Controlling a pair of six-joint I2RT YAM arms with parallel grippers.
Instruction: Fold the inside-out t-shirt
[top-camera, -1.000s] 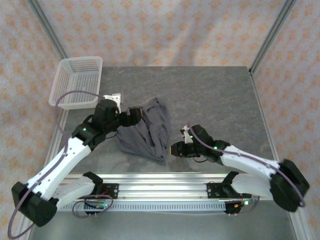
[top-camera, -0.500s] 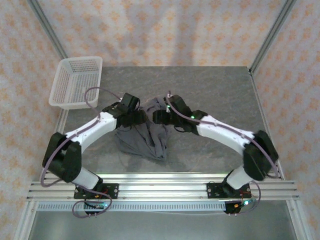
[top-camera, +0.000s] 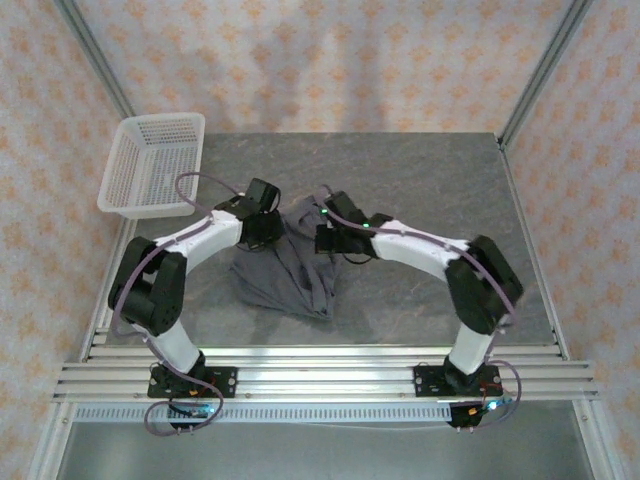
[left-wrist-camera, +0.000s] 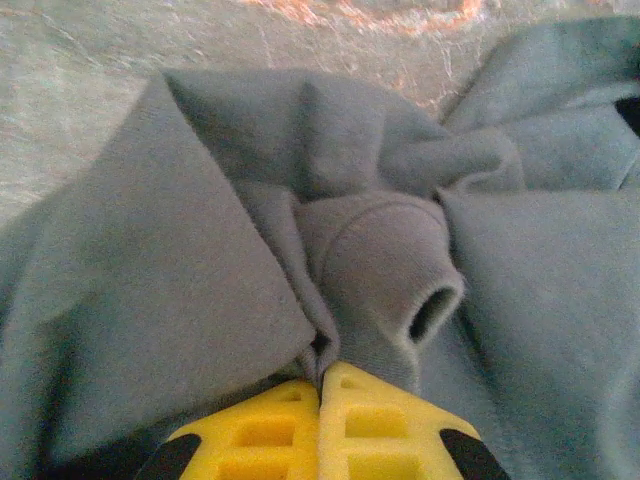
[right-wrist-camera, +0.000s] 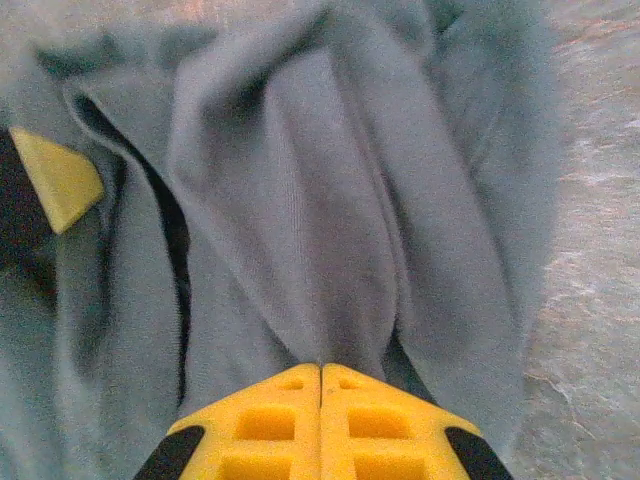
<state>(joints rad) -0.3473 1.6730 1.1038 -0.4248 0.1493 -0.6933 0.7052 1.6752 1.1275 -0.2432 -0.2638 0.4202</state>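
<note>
- The white mesh basket stands well apart, at about 10 o'clock from the cloth.
- The left gripper bites the heap's 11 o'clock corner. Its yellow fingers are pressed together with a fold pinched in the seam, and a sleeve opening lies just beyond at 1 o'clock.
- The inside-out t-shirt lies bunched on the grey table between the arms. Its long axis runs 12 to 6, and most of it trails toward 6 from both grips.
- The right gripper has the 1 o'clock corner, its fingers closed on a ridge of cloth.
- Both arms look equally near, so I'd guess the next pull goes out toward 9 and 3.
</note>
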